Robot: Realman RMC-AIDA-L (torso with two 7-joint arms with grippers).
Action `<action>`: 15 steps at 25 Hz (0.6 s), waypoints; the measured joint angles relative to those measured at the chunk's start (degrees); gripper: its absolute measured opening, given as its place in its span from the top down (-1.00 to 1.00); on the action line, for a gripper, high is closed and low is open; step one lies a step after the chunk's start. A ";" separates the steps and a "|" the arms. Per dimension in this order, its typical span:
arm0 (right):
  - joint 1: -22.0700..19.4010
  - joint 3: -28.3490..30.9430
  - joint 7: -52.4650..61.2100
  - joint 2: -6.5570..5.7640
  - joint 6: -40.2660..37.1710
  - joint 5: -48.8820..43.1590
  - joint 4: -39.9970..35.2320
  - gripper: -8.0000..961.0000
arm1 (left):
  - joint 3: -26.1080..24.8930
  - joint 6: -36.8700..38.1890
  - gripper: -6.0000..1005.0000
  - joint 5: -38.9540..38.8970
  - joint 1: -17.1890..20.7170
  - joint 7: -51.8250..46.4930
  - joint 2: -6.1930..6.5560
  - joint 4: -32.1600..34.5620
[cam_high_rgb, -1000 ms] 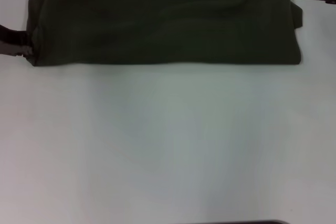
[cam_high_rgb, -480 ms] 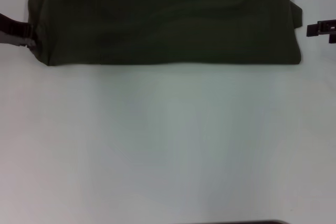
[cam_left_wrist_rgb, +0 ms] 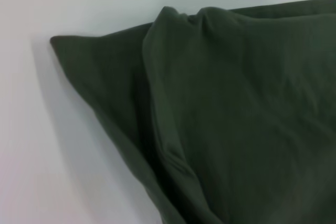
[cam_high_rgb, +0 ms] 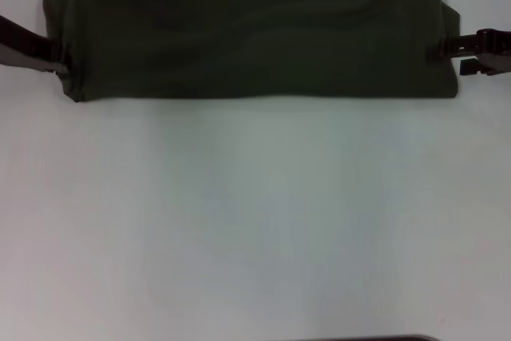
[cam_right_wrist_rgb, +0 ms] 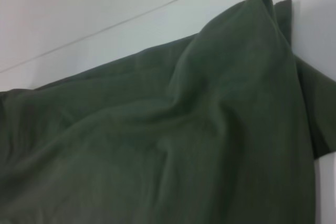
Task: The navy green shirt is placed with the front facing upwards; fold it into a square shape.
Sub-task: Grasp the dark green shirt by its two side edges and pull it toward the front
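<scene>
The navy green shirt lies folded into a long dark olive band across the far part of the white table. No lettering or label shows. My left gripper is at the band's left end, touching the cloth near its lower left corner. My right gripper is at the band's right end, against the cloth edge. The left wrist view shows the shirt's layered left corner close up. The right wrist view shows the rumpled right end. Neither wrist view shows its own fingers.
The white table runs wide in front of the shirt. A thin dark line crosses the surface behind the shirt in the right wrist view. A dark edge shows at the bottom of the head view.
My right gripper left the shirt's far right corner, swung out, and came back in to the right edge lower down. My left gripper moved inward, and the lower left corner shifted right with it.
</scene>
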 joint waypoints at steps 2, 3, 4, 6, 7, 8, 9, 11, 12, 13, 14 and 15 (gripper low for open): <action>-0.10 -0.16 0.43 -0.01 0.07 -0.27 0.17 -0.93 | 0.04 0.00 0.99 0.02 -0.22 0.05 -0.08 0.03; -0.19 -0.24 0.78 -0.06 0.11 -0.63 0.20 -0.93 | 0.04 0.00 0.99 0.08 -0.28 0.06 -0.14 0.04; -0.30 -0.29 1.12 -0.08 0.26 -1.19 0.21 -0.93 | 0.05 0.00 0.99 0.19 -0.29 0.06 -0.25 0.08; -0.55 -0.32 1.40 -0.05 0.68 -2.04 0.23 -0.93 | 0.05 -0.03 0.99 0.38 -0.29 0.07 -0.50 0.17; -0.70 -0.32 1.41 0.07 0.98 -2.24 0.23 -0.93 | 0.06 -0.06 0.99 0.41 -0.29 0.07 -0.59 0.21; -0.81 -0.33 1.41 0.18 1.18 -2.33 0.24 -0.93 | 0.05 -0.12 0.99 0.44 -0.30 0.08 -0.67 0.25; -0.89 -0.35 1.40 0.36 1.43 -2.48 0.25 -0.93 | 0.05 -0.17 0.99 0.45 -0.30 0.08 -0.71 0.25; -0.92 -0.40 1.28 0.69 1.87 -2.79 0.30 -0.93 | 0.14 -0.19 0.99 0.45 -0.33 0.09 -0.81 0.25; -0.92 -0.40 1.23 0.89 2.10 -2.82 0.35 -0.93 | 0.23 -0.19 0.99 0.45 -0.36 0.10 -0.83 0.25; -0.91 -0.40 1.14 1.02 2.34 -2.82 0.44 -0.93 | 0.35 -0.18 0.99 0.45 -0.38 0.11 -0.85 0.25; -0.86 -0.40 1.06 1.16 2.54 -2.81 0.64 -0.93 | 0.44 -0.16 0.99 0.45 -0.38 0.11 -0.88 0.25; -0.72 -0.40 1.02 1.25 2.86 -2.78 1.03 -0.93 | 0.49 -0.17 0.99 0.45 -0.36 0.11 -0.92 0.25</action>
